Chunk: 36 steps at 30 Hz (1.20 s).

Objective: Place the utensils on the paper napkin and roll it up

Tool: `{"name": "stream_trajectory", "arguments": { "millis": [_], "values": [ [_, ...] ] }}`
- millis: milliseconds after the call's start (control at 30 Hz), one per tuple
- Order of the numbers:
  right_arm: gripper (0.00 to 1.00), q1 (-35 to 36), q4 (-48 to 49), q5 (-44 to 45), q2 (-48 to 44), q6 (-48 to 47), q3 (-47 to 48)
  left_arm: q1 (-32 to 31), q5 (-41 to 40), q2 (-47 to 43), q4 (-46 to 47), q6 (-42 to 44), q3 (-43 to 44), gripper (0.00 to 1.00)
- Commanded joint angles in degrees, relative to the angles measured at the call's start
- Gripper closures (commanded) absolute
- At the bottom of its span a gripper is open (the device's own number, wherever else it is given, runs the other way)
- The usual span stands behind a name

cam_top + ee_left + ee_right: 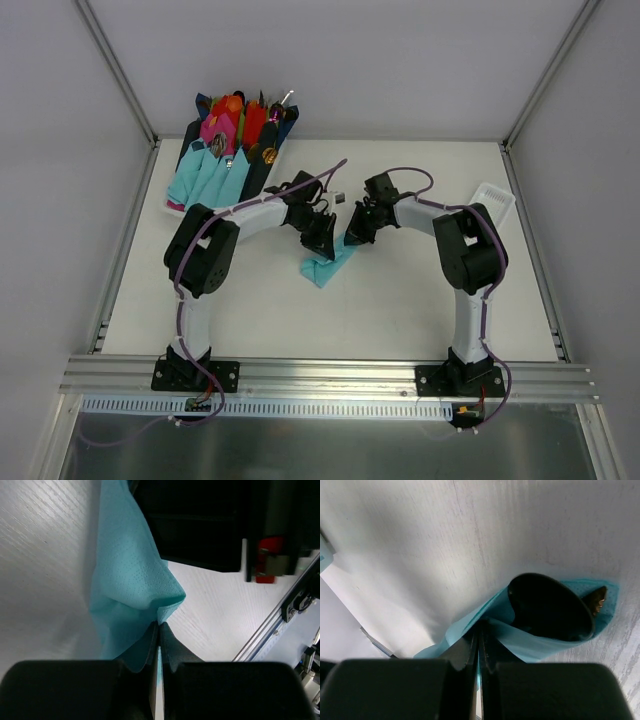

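Paper napkin (328, 265), 1, pinched, 1 spoon (550, 607), left end effector (159, 626), right end effector (480, 628)

The right claw (479, 630) has its fingers pressed together on a fold of the teal paper napkin (530, 649). The napkin wraps a spoon (550, 607) with a dark oval bowl. A brownish utensil tip (598, 600) protrudes at the right. All rest on the white surface (470, 540).

- Paper napkin (330, 265): a thin teal sheet with a dimpled texture, loosely folded and rumpled, at the middle of the counter (400, 310). One edge is pinched in the left gripper's (159, 626) closed jaws, another in the right gripper's (480, 627).
- Utensils: the spoon (550, 607) shows its dark oval bowl wrapped inside the napkin's fold. A brownish tip (598, 599) pokes out beside it.
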Motion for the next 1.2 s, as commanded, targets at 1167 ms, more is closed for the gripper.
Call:
{"name": "stream_trajectory", "arguments": {
  "millis": [1167],
  "values": [
    [0.96, -3.2, 13.5, -9.7, -9.4, 0.3, -13.0, 2.6, -5.8, 6.6, -0.2, -1.8, -2.1, 1.00]
  ]
}}
